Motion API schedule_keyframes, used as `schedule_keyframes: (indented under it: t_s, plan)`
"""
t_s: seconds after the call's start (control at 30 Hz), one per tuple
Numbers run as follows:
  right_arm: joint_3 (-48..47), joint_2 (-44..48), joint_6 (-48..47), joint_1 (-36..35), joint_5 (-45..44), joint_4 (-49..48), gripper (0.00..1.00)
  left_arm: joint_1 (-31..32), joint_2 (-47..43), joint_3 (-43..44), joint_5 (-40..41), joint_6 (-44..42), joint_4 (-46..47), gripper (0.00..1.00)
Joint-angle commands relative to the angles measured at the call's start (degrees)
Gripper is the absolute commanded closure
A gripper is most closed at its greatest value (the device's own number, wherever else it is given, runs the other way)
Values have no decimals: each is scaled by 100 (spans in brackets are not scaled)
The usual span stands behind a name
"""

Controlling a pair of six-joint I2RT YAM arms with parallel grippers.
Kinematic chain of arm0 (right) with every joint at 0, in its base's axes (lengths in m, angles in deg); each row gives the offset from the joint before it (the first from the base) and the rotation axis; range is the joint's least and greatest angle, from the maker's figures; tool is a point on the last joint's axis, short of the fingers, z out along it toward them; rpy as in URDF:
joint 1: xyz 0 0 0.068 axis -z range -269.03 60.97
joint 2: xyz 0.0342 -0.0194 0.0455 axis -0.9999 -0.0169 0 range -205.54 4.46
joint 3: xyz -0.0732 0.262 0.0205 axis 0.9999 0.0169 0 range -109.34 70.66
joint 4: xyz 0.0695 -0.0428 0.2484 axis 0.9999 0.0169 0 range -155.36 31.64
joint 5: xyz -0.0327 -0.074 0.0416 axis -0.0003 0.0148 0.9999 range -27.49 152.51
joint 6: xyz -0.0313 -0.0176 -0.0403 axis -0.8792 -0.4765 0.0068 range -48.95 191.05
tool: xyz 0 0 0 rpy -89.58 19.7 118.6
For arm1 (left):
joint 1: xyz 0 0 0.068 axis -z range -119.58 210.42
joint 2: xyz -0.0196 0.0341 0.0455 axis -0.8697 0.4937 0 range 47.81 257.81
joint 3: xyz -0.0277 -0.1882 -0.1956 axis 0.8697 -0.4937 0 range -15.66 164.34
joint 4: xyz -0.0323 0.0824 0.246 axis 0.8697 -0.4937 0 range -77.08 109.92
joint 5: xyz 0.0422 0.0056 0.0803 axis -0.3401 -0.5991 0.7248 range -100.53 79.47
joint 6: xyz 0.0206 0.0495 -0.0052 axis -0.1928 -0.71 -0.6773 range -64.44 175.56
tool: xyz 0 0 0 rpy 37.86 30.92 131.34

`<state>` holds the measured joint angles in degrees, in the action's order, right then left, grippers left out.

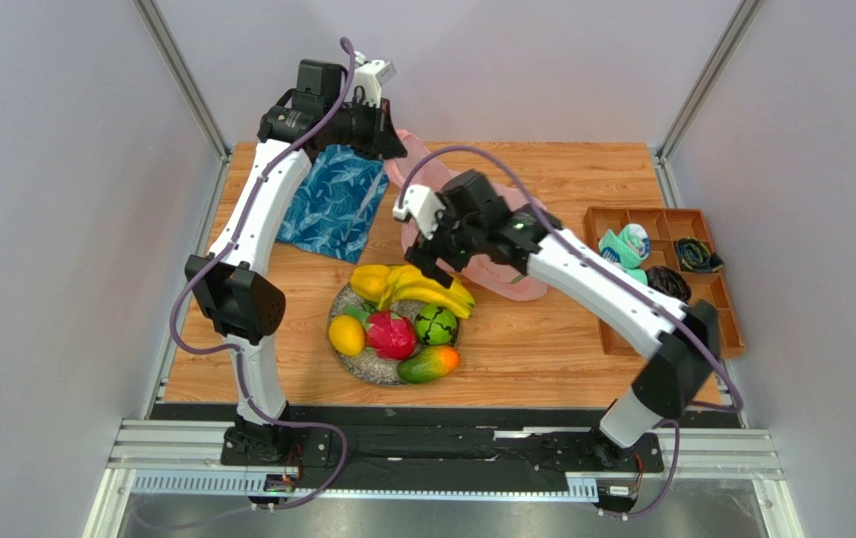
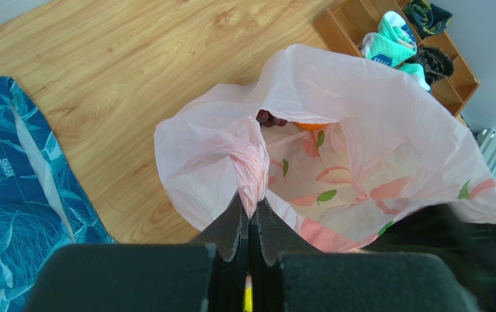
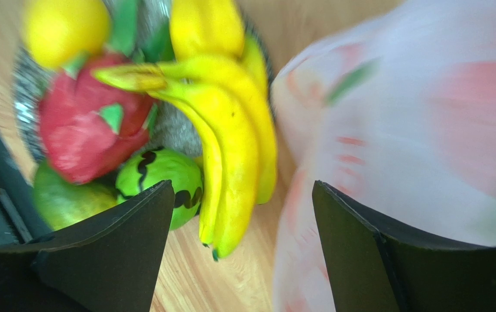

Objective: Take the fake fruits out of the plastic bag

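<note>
Left end effector (image 2: 250,209) clamps the plastic bag (image 2: 374,123) handle; right end effector (image 3: 240,192) gapes empty over bananas (image 3: 234,130)

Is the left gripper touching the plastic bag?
Touching. In the left wrist view, the left gripper has its jaws shut on a twisted handle of the plastic bag.

I'm looking at the left arm (image 1: 255,213) and right arm (image 1: 601,286), both wearing white shells between black joint blocks, with grey-purple cables (image 1: 173,319) looping alongside. A green light (image 1: 520,223) is glowing on the right arm's black wrist, at two o'clock from overhead centre. Through the wrist cameras, the fingers (image 3: 117,253) are showing as matte black wedges.
</note>
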<state>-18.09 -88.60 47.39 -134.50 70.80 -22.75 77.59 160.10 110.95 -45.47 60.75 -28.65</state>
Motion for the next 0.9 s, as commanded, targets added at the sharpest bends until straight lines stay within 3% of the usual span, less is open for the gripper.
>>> schedule_keyframes:
  t_s: [0.0,0.13,0.23,0.43,0.63,0.77,0.87]
  plan:
    - [-319,1034,-131,354,946,-514,19,15,39,119,-215,52,77,100]
    - [-117,1132,133,794,911,-1166,27,50,21,-92,-364,61,85,100]
    - [50,790,-24,847,411,-1378,34,129,-58,-267,-364,-79,-46,100]
    - [944,349,115,900,-258,-597,61,173,-672,-1321,-549,105,-73,100]
    - [2493,1211,240,900,-757,-842,59,234,-1227,-2385,-497,114,-47,100]
    - [2495,983,-68,1101,-1119,-1377,53,322,-1271,-2544,-356,-18,-47,100]
    - [1699,308,-191,1356,-1067,-1387,41,410,-1236,-2422,-277,-167,-108,100]
